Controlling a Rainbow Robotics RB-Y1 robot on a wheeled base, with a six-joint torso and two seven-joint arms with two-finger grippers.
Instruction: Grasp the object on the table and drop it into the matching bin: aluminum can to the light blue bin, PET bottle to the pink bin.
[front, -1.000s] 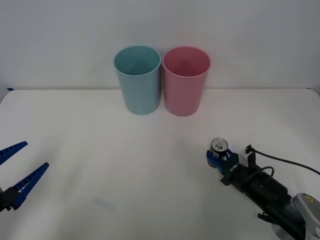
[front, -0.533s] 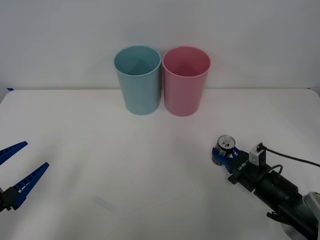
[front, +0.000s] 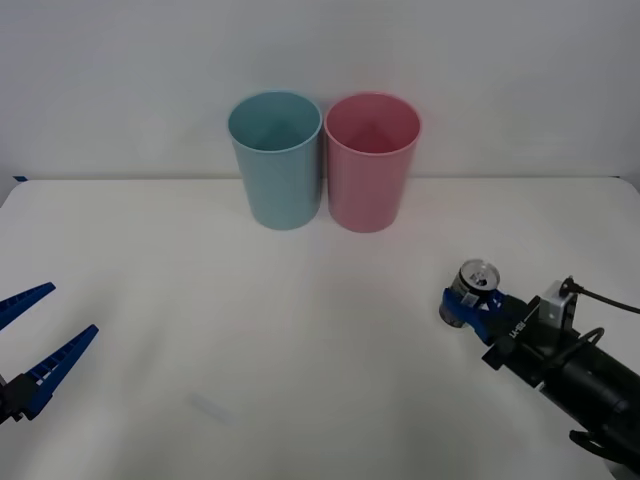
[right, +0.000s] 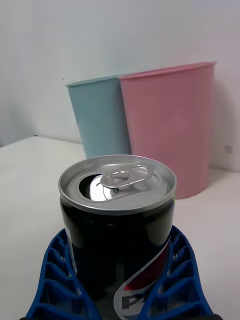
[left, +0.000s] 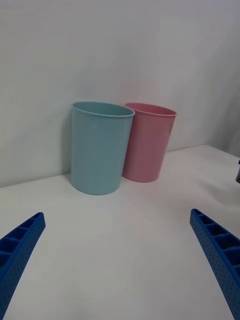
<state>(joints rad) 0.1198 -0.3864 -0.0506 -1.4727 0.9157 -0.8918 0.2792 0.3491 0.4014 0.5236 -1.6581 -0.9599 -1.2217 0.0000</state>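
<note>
Metal can, plastic bins and a matt white surface.
The aluminum can (right: 118, 235) has a silver top of brushed metal with a soft shine, and its dark body is smooth and glossy, with a printed red, white and blue mark. The fingers (right: 52, 280) of the right gripper (front: 470, 305) look like blue plastic with open ribs, not shiny; the left gripper (front: 35, 340) has the same blue ribbed plastic. The light blue bin (front: 276, 160) and the pink bin (front: 371, 162) are smooth plastic with a dull, satin look and no print. The surface (front: 300, 350) is white, flat and matt.
</note>
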